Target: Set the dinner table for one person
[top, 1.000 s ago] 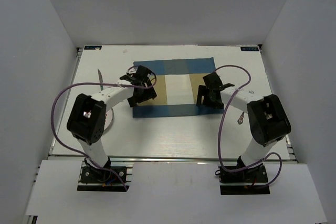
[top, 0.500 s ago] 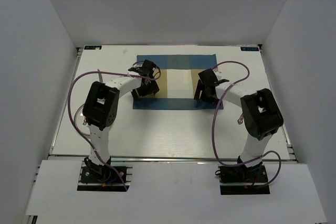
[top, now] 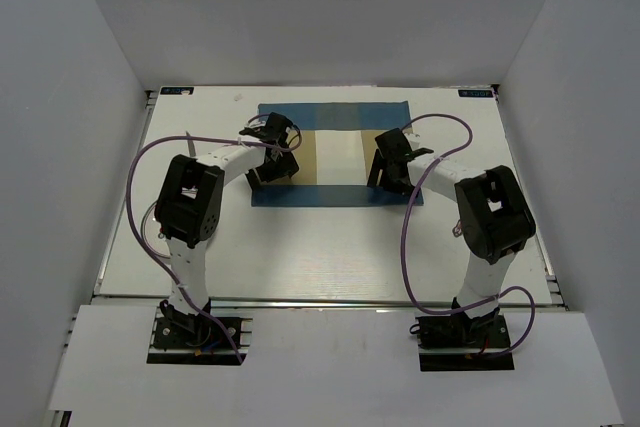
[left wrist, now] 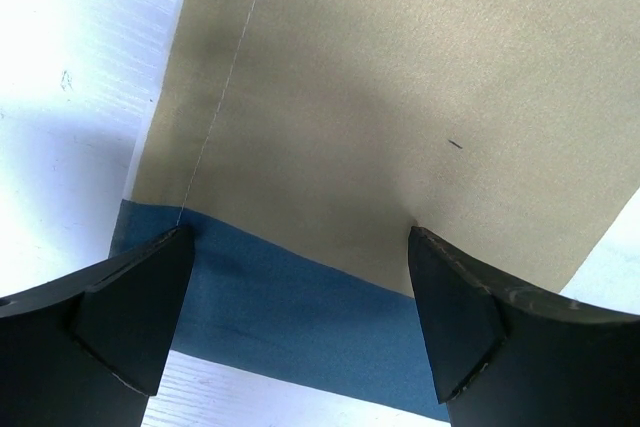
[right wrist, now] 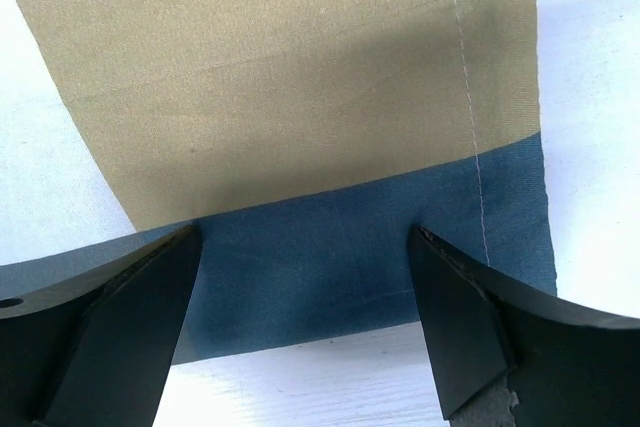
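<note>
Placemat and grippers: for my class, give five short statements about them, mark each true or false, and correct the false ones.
1. The placemat lies spread out on the dinner table. True.
2. The left gripper is shut. False: its jaws stand open above the cloth.
3. The right gripper is open. True.
4. The placemat is red and white. False: it is blue, tan and white.
5. Both grippers are over bare table, away from the placemat. False: each is over a near corner of it, one on each side.
</note>
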`<state>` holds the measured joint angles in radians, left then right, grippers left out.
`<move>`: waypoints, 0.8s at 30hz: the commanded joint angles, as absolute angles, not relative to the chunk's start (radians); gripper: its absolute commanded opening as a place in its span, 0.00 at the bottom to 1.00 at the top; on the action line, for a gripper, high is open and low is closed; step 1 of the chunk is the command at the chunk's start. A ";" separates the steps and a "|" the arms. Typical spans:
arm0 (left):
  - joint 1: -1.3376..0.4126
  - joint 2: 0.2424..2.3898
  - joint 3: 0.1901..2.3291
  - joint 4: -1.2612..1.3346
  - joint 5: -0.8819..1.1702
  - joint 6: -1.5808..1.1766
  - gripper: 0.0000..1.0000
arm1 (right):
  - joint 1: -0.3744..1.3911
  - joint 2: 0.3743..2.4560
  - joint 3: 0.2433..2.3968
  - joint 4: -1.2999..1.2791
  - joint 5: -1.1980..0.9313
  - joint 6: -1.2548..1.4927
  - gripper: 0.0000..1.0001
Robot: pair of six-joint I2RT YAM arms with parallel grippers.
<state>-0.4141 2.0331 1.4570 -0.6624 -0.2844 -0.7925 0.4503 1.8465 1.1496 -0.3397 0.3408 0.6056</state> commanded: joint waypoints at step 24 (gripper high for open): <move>-0.407 1.888 1.523 -0.758 -0.272 -0.769 0.98 | 0.448 1.816 1.232 -0.416 0.287 0.589 0.89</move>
<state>-0.4133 1.9816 1.4696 -0.7345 -0.2657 -0.7807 0.4500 1.8561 1.1877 -0.3954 0.3069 0.5957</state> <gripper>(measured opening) 0.979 0.892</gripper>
